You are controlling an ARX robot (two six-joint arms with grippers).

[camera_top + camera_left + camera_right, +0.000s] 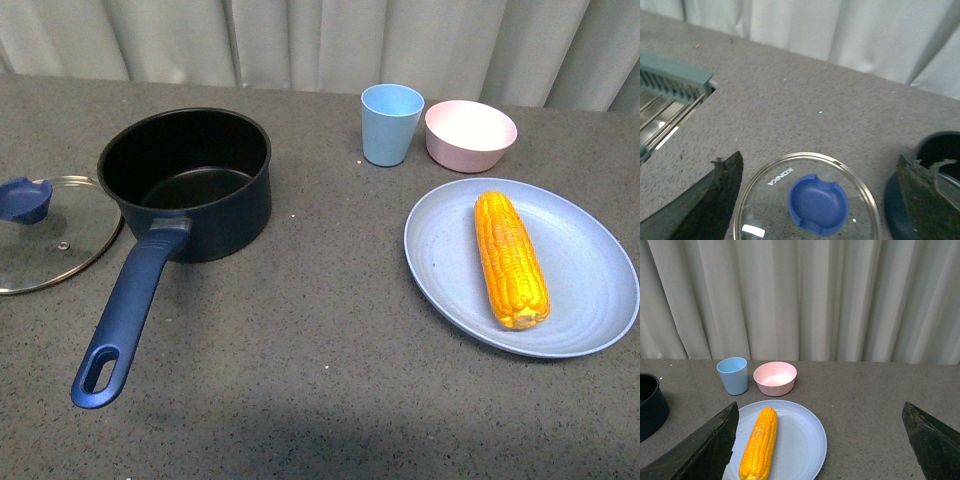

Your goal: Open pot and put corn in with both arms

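The pot (200,215) stands open upper left, glass lid (60,230) beside it — perhaps touching. The corn (511,260) lies on the plate (590,290), right. My left gripper (820,159) and right gripper (820,405) — both spread wide.

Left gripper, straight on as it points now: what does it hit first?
Probably the glass lid, near its blue knob; it lies between the open jaws of the left gripper. Depth is unclear.
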